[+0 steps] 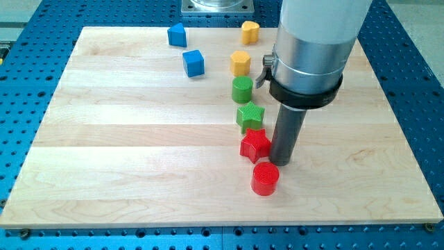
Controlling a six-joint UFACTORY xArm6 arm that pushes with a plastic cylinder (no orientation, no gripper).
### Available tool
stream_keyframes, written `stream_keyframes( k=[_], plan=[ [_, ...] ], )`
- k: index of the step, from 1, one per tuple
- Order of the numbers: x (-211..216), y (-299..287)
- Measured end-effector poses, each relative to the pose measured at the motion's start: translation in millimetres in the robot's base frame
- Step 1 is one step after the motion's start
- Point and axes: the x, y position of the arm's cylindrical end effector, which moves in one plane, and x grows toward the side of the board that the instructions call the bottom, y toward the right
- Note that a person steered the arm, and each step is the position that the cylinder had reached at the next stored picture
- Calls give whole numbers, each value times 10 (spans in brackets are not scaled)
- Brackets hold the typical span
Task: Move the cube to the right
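The blue cube point(193, 62) sits well up-left of my tip point(282, 164), which rests just right of the red star point(254, 145). No fingers exist here. To push well, I should circle to the cube's left face, centred.

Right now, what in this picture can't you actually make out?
- My tip: whether it touches the red star can't be told.
- The arm: cut off by the view's top.
- The metal base beyond the board: cut off by the view's top.
- The blue cube: its far faces hidden.
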Motion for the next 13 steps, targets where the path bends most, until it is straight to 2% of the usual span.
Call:
stream_keyframes(
  k=[1,2,3,4,5,6,7,8,9,10,12,13],
  plan=[
    [38,103],
    [274,791],
    [780,77],
    [895,-499],
    [877,-1489],
    [486,-2166],
    [-367,-2553],
    [-1212,-2460],
    [-1621,-1990],
    [-1897,-1676],
    [-2140,-1328],
    [-1763,-1883]
  ],
)
